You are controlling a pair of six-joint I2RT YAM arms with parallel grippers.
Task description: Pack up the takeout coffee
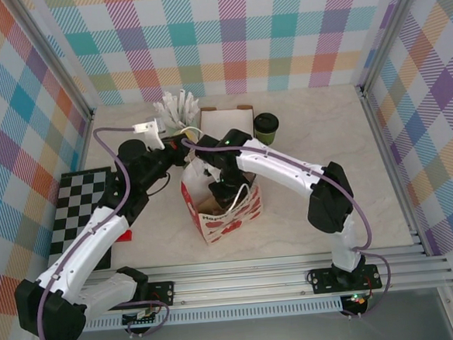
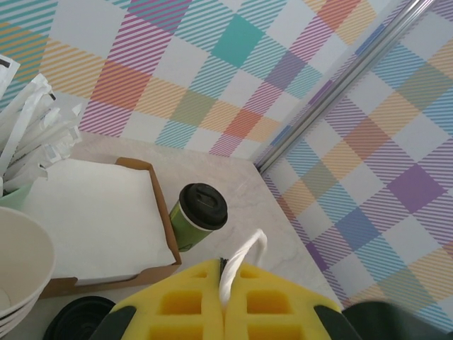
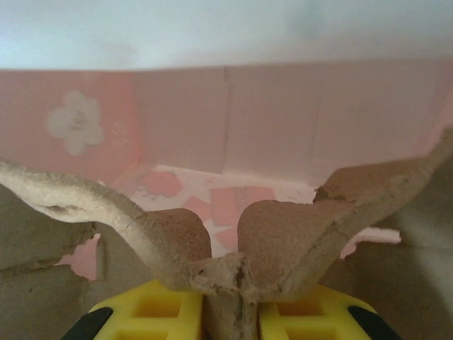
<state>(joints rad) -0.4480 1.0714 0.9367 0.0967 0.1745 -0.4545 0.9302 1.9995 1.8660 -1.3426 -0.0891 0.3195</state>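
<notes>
Holding: left claw (image 2: 224, 280) clamps shut on handle (image 2: 244, 256); right claw (image 3: 230, 315) pinches pulp carrier (image 3: 283, 237) inside bag (image 1: 224, 223).
Remaining: takeout coffee (image 2: 197, 215) stands unpacked on counter (image 1: 350, 161), bag's 1 o'clock.

Right hand (image 3: 230, 315) pinching brown pulp carrier (image 3: 283, 237) inside pink flowered bag (image 3: 212, 120).

left pincer (image 2: 224, 276) — clamped shut | right pincer (image 3: 230, 304) — apparently pinched tight, wrist pointing down
</notes>
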